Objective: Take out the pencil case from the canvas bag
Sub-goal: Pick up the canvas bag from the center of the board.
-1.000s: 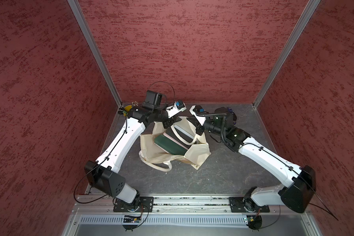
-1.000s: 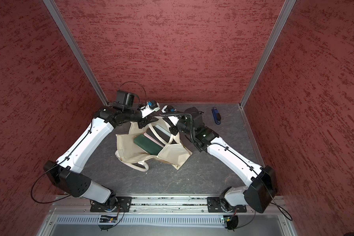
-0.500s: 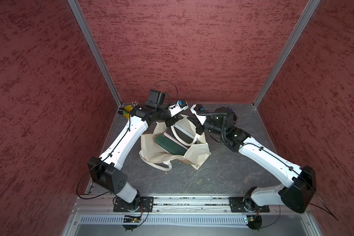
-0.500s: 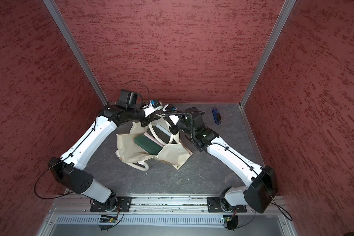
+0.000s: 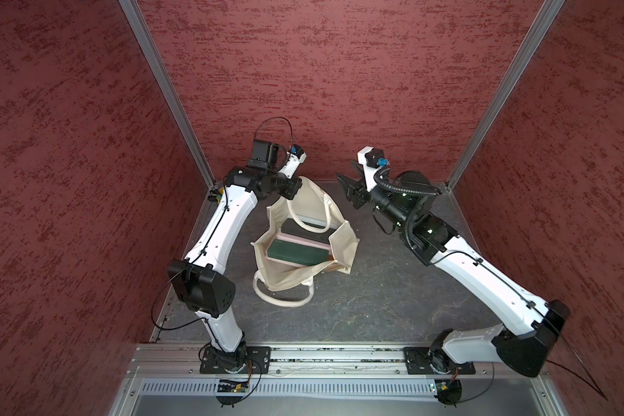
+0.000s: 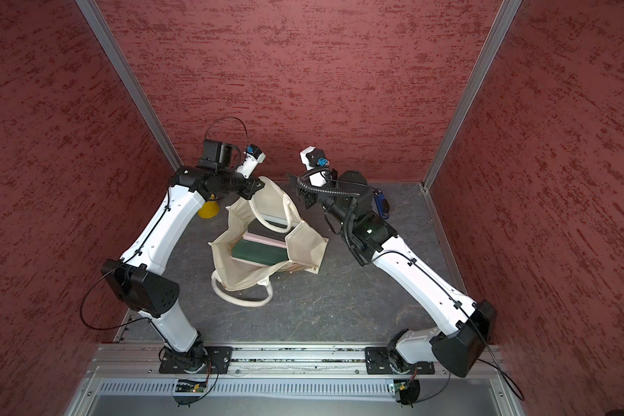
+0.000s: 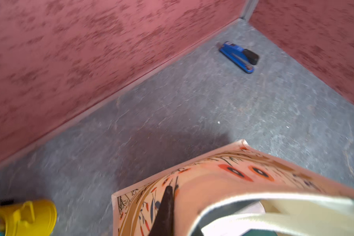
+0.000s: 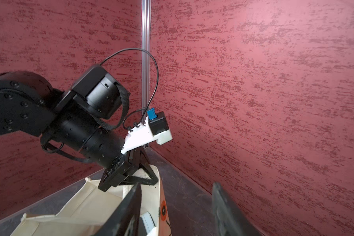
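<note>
Red textured walls (image 5: pixel 321 72) close in a grey floor (image 5: pixel 375 299) on three sides, and both your arms reach in from the near edge.

At the far left, in a top view, a small yellow bucket (image 6: pixel 208 209) stands by the wall, partly hidden behind your left arm.

Next comes your left claw (image 5: pixel 293 190). It is pinched together on the top rim of the canvas bag (image 5: pixel 343 245), at the back corner, and one dark finger (image 7: pixel 165 210) lies flat against the flower-printed outer face.

Near the middle of the floor, the cream bag sits with its mouth gaping upward. One white handle (image 5: pixel 281 299) lies on the floor toward you; the other arches across the opening. Inside, a long dark green case (image 5: pixel 296 254) lies on a flat pink item (image 5: pixel 303 239). You cannot tell from these views which one is the pencil case.

Right of the bag, your right claw (image 8: pixel 176 183) is raised above the bag's far corner, fingers spread apart with nothing between them.

Farthest right, a blue stapler (image 7: pixel 238 57) lies near the back corner, well apart from the bag.
</note>
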Robot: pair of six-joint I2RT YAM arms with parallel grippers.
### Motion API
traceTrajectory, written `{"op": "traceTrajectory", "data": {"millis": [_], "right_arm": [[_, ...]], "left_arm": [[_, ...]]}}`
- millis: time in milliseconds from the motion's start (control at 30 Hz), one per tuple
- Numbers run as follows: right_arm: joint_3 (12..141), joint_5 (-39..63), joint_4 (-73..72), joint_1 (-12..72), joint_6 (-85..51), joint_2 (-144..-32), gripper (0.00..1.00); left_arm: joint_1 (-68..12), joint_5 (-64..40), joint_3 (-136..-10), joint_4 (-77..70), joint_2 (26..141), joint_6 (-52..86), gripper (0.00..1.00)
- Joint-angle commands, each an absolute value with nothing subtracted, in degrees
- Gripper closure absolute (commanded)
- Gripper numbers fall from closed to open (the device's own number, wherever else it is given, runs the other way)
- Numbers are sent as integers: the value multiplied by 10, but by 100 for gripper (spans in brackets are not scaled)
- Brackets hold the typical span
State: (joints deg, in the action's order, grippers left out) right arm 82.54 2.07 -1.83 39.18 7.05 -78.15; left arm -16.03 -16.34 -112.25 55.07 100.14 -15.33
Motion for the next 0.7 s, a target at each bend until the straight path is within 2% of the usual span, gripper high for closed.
{"op": "traceTrajectory", "data": {"millis": [0, 133, 333, 500, 667], "right_arm": [[847, 5, 4, 395, 62, -769, 48], [852, 33, 37, 400, 104, -758, 50], [837, 99, 120, 444, 253, -730, 51], [791, 80, 160, 488, 321, -708, 56], [754, 25, 214, 536, 373, -711, 56]], "left_arm": [[-160, -133, -1163, 568, 985, -45, 100], [-161, -96, -1203, 607, 989, 9, 100], [-202, -75, -1212, 652, 989, 17, 100], [-237, -42, -1167, 659, 958, 33, 100], [-241, -14, -1136, 636, 926, 41, 100]]}}
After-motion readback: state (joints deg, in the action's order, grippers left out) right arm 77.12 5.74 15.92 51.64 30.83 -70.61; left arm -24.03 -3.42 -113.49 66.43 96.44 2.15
